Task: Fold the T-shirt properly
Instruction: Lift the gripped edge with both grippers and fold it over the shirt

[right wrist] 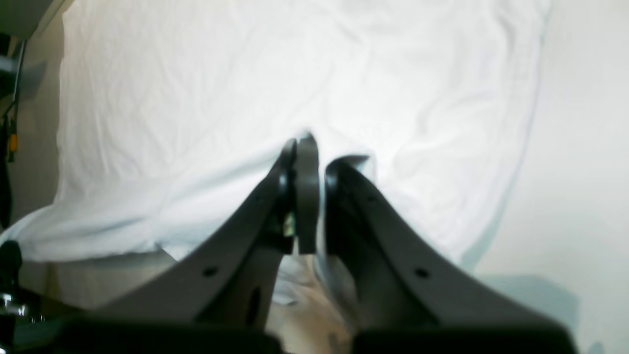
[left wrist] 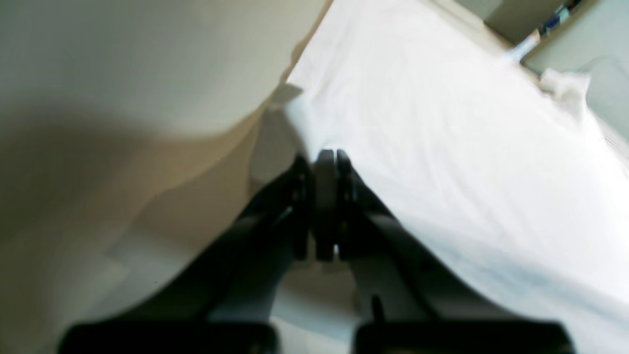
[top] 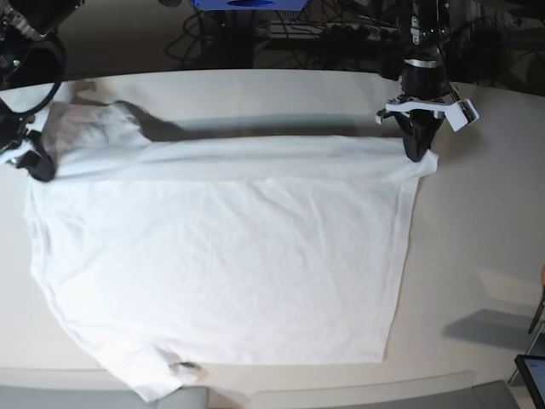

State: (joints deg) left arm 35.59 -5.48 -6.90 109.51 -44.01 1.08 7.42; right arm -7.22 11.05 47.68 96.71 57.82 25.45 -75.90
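Fabric lay spread over most of the table (top: 485, 230), the T-shirt (top: 230, 264) flat and wrinkled with its far edge lifted into a long raised ridge between the two arms. The left gripper (top: 416, 152) pinched one end of that ridge at the shirt's far corner, jaws closed on the cloth, as its wrist view confirmed. The right gripper (top: 36, 164) held the other end, jaws also tight on a bunch of fabric. Both ends seemed to be raised together so the edge could be carried evenly toward the near side, which would lay one straight fold. A sleeve (top: 149, 379) hung toward the table's near edge, not yet folded.
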